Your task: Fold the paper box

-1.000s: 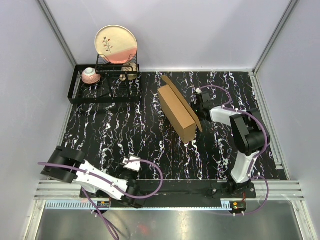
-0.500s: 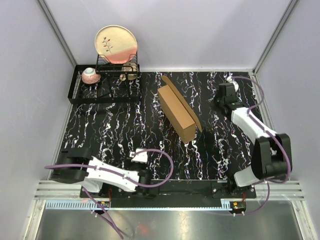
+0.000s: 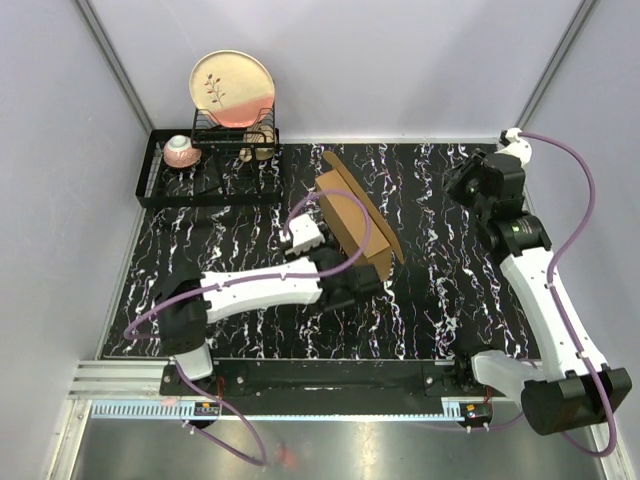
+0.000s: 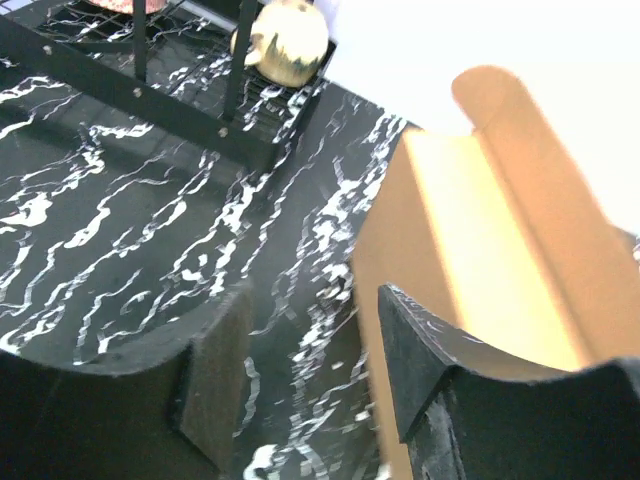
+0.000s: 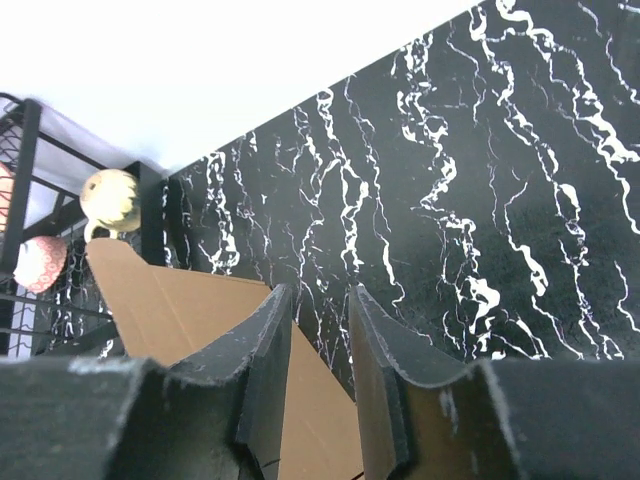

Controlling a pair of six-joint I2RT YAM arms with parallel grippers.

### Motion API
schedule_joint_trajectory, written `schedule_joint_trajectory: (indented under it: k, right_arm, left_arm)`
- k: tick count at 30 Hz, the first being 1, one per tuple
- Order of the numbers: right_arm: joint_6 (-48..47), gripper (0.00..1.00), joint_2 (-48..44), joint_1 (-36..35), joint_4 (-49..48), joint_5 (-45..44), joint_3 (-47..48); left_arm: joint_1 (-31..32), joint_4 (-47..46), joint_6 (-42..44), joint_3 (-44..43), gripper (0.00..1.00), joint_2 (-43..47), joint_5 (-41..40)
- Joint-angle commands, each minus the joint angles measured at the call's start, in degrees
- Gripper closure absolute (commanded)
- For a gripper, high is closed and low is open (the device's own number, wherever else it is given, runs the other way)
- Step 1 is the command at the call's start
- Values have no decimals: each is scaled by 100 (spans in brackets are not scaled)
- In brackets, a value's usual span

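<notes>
Surface: black tabletop (image 3: 230, 250) veined white, pale walls (image 3: 400, 60) around; dish rack (image 3: 200, 175) with plate (image 3: 232, 90) at far left.
Paper box (image 3: 355, 225): I see it mid-table, set diagonally, one flap open.
Left arm: stretched across; left gripper (image 4: 315, 295) parted wide, empty, just beside the box's near end.
Right arm: raised at far right; right gripper (image 5: 318, 295) narrowly parted, empty.

Matt, smooth cardboard is seen in the plain brown paper box (image 3: 355, 225), a black, white-veined marble-look finish with a faint sheen is shown by the table (image 3: 230, 250), thin dark-coated metal wire is used for the black dish rack (image 3: 210, 197), and a smooth, glazed ceramic look is borne by the round cream-and-pink plate (image 3: 232, 88).
</notes>
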State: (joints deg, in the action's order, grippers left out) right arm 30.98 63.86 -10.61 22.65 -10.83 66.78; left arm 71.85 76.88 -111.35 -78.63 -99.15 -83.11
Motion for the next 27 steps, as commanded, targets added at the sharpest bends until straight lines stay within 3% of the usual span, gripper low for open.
schedule_joint_trajectory:
  k: [1, 4, 5, 7, 8, 9, 10, 11, 13, 14, 15, 17, 19, 20, 22, 25, 27]
  right_arm:
    - [-338, 64, -338, -29, 301, 55, 335]
    - [-391, 64, -426, -20, 327, 29, 396]
    - [-400, 64, -435, -20, 353, 20, 432]
    - [-417, 64, -496, -29, 380, 37, 528]
    - [-418, 64, -497, -29, 424, 63, 563]
    - [-400, 64, -540, -29, 424, 90, 581]
    - [-391, 64, -558, -29, 424, 99, 573]
    - [-374, 64, -584, -29, 407, 99, 546]
    - [-374, 64, -637, -37, 371, 107, 468]
    - [-391, 64, -672, -29, 380, 116, 450]
    - [-409, 64, -716, -29, 380, 116, 423]
    - [-479, 63, -865, -37, 389, 125, 344]
    - [-593, 62, -1006, -46, 354, 291, 231]
    - [-637, 61, -1059, -64, 336, 344, 186]
    - [-681, 60, -1243, -55, 231, 432, -33]
    - [-664, 58, -1542, -55, 12, 634, -411]
    - [-690, 57, -1744, -55, -42, 827, -647]
  left_arm:
    - [-338, 1171, 1033, -1555, 42, 266, -1541]
    - [-575, 1171, 2648, -3688, 37, -339, -1533]
    - [-628, 1162, 3759, -5217, 36, -620, -1533]
    - [-804, 1067, 4732, -6702, 33, -1499, -1515]
    - [-874, 752, 6181, -7579, 32, -1684, -1289]
    - [-971, -547, 7109, -7605, 31, -1704, -1008]
    - [-1189, -1082, 7588, -7379, 31, -1538, -762]
    - [-1296, -1627, 8132, -6403, 32, -1267, -194]
    - [-1620, -5211, 9702, -4645, 35, 110, 1158]
    - [-1639, -6506, 10781, -2843, 34, 620, 2523]
    - [-1648, -7911, 10975, -2372, 32, 1278, 2972]
    - [-1762, -8075, 11317, -2287, 31, 1469, 3710]
    - [-2085, -7401, 11372, -2568, 27, 1373, 4282]
    - [-2253, -7111, 11329, -2752, 27, 1355, 5208]
    - [-2709, -6546, 11267, -2746, 27, 1320, 5909]
    - [-3385, -7018, 10926, -1571, 27, 1749, 7384]
    - [-3651, -7928, 10697, -254, 27, 2162, 8063]
